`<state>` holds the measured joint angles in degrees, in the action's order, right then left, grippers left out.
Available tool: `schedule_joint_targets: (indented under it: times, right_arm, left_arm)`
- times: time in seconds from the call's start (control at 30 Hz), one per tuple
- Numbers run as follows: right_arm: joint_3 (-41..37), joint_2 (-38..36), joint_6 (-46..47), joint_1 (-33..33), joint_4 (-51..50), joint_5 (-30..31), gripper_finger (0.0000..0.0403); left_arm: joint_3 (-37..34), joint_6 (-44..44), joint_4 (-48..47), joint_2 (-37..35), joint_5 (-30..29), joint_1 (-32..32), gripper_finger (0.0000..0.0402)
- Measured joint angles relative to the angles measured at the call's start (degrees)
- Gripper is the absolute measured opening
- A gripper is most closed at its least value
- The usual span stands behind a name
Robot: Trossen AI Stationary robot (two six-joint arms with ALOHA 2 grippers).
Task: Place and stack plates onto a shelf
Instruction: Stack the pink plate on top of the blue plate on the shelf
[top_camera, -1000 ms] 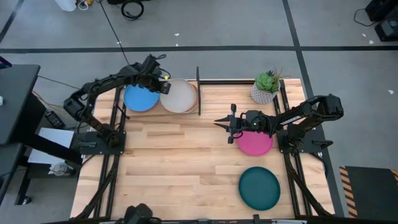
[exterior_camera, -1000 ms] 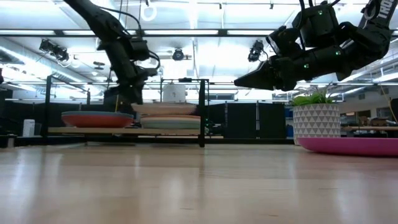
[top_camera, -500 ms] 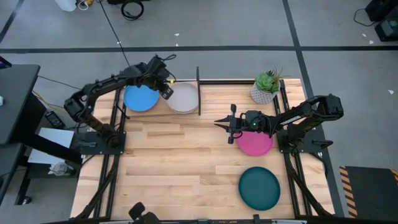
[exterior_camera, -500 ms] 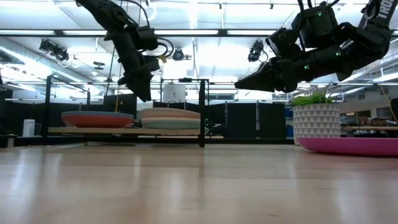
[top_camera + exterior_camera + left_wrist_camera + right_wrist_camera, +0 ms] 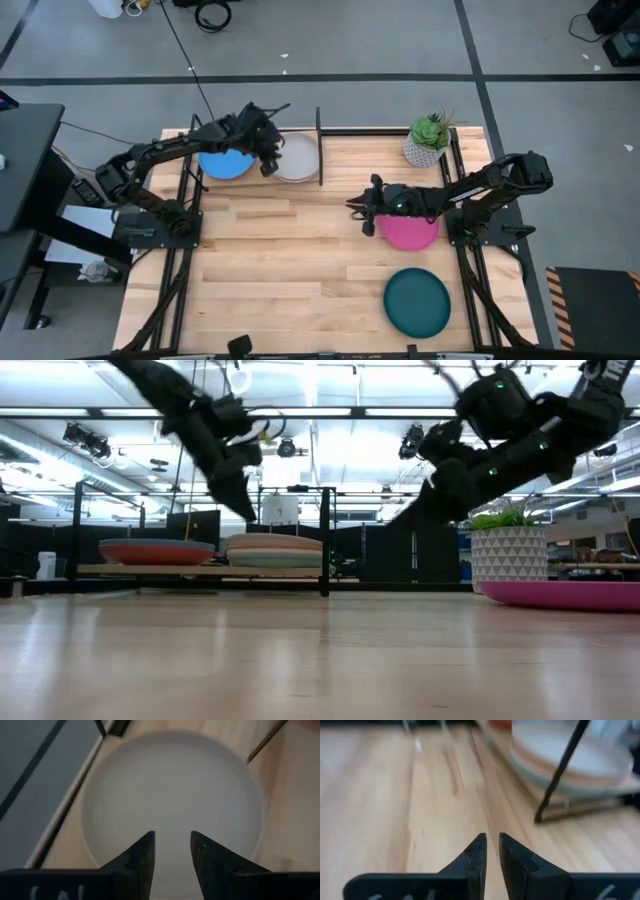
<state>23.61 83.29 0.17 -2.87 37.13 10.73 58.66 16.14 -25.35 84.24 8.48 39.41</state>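
On the shelf (image 5: 319,132) a grey-white plate (image 5: 298,157) tops a stack (image 5: 273,550); a bright blue plate (image 5: 225,163) lies on a terracotta one (image 5: 155,550) beside it. My left gripper (image 5: 268,166) hangs open just above the grey-white plate (image 5: 175,790), nothing between its fingers. A magenta plate (image 5: 410,230) and a dark teal plate (image 5: 417,302) lie flat on the table. My right gripper (image 5: 352,206) hovers left of the magenta plate, fingertips (image 5: 492,840) a narrow gap apart, holding nothing.
A potted plant (image 5: 428,142) in a white pot stands at the far right of the table, behind the magenta plate. The shelf's black upright divider (image 5: 326,540) rises right of the stack. Bare wood fills the table's middle and near left.
My left gripper has opened and let go of the grey-white plate, which has settled flat on the stack. It has then rolled and drawn back a little toward the near edge, above the plate. My right gripper has tipped its fingers downward, staying in place.
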Motion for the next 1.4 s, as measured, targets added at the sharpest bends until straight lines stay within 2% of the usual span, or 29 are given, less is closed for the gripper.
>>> schedule_joint_targets:
  times: [0.17, 0.33, 0.5, 0.63, 0.77, 0.87, 1.13, 1.4]
  right_arm:
    - [6.74, 0.0, 2.75, 3.0, -16.19, 5.36, 0.0052]
    - [13.77, 0.0, 2.68, 5.72, -26.55, 8.29, 0.0051]
    - [20.42, 0.0, 3.56, 8.33, -39.54, 12.74, 0.0051]
    - [24.39, 0.0, 7.23, 9.91, -49.97, 14.31, 0.0051]
    - [26.33, 0.0, 10.23, 10.74, -56.87, 16.78, 0.0051]
    - [26.35, 0.0, 12.58, 10.35, -62.64, 14.66, 0.0052]
    - [26.34, 0.0, 22.8, 7.58, -72.17, -1.69, 0.008]
    - [26.33, 0.0, 35.78, 11.27, -82.73, -3.24, 0.0154]
  left_arm:
    - [-8.52, -3.61, 16.24, -0.35, -0.92, 1.15, 0.0133]
    - [-13.28, -4.28, 19.72, -0.23, -0.9, -0.99, 0.0133]
    - [-20.26, -5.32, 29.86, -0.34, -1.14, -3.06, 0.0133]
    - [-24.5, -5.37, 39.34, -0.34, -6.58, -5.08, 0.0133]
    - [-24.95, -3.54, 41.55, -0.34, -9.4, -6.43, 0.0133]
    - [-24.86, -3.41, 41.46, -1.72, -9.4, -7.53, 0.0133]
    - [-24.79, -2.87, 40.56, -9.98, -9.39, -11.78, 0.0133]
    - [-24.77, -3.5, 38.54, -16.82, -9.34, -16.93, 0.0133]
